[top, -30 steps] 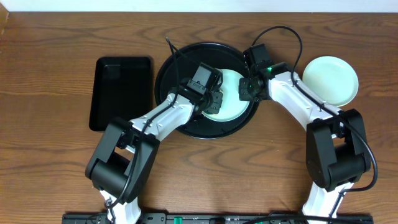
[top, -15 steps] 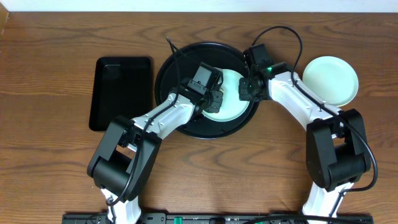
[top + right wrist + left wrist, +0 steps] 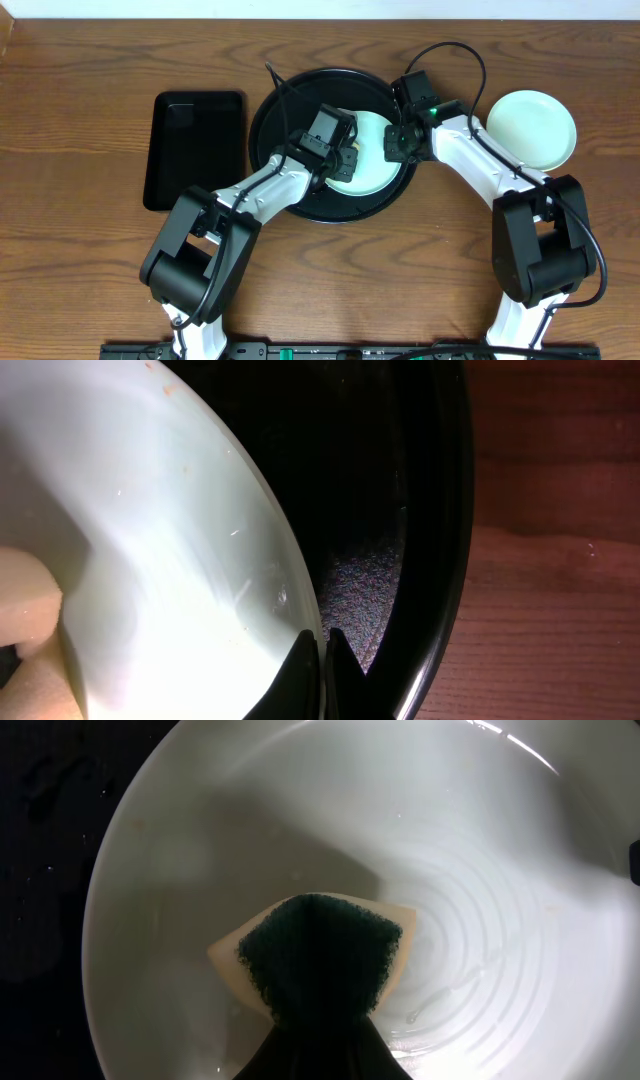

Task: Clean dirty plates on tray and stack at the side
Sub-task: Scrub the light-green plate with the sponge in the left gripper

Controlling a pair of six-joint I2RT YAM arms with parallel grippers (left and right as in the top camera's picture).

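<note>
A pale plate lies on the round black tray. My left gripper is shut on a yellow sponge with a dark green pad and presses it on the inside of this plate. My right gripper is shut on the plate's right rim. In the right wrist view the plate has tiny orange specks near its top edge, and the tray's rim runs beside it. A second pale plate sits on the table at the right. A third plate does not show.
A smaller rectangular black tray lies left of the round tray. The wooden table surrounds everything. A black cable loops above the right arm.
My left gripper has shifted slightly with the sponge over the plate. The right arm and both plates have not moved.
</note>
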